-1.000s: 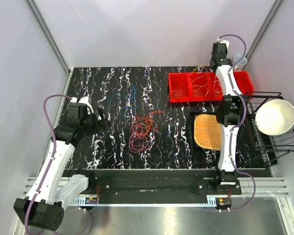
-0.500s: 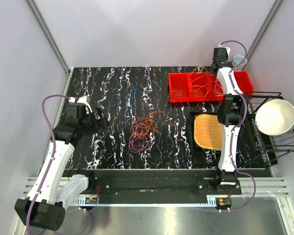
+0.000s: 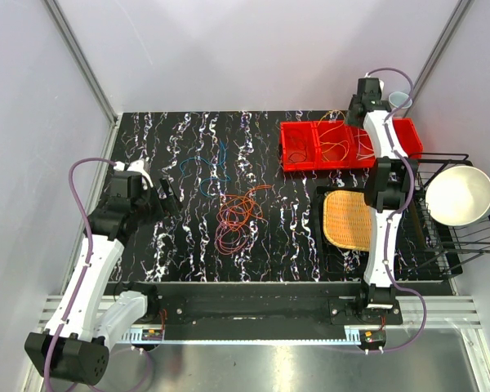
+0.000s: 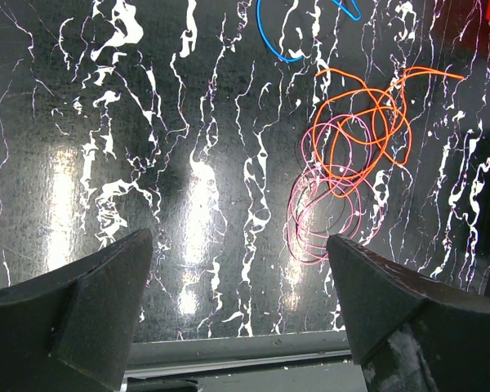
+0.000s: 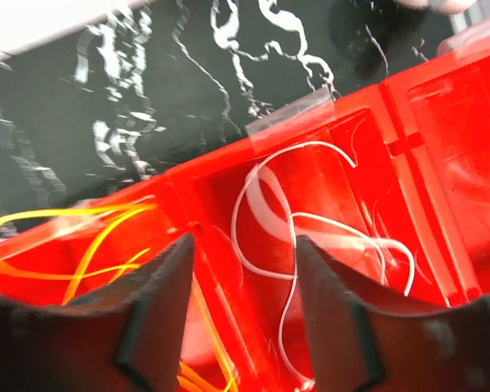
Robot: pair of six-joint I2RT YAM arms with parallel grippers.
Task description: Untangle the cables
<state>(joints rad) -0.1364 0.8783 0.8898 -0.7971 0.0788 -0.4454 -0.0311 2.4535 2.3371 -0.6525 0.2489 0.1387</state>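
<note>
Orange-red cable [image 4: 364, 122] and pink cable [image 4: 322, 214] lie tangled mid-table, one blue cable [image 4: 271, 46] nearby; one white cable [image 5: 260, 189] lies in the red bin [image 5: 441, 147]. Left gripper [image 4: 237, 247] gapes wide, empty; right gripper [image 5: 245, 249], half apart, hangs empty above it.

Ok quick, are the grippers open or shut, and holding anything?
Left gripper: open, holding nothing.
Right gripper: open, holding nothing, above the white cable in the red bin.

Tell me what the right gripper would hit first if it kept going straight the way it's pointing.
Most likely the white cable lying loose in a compartment of the red bin. In the wrist view it sits right between the open fingers of the right gripper. Depth is hard to judge, though.
</note>
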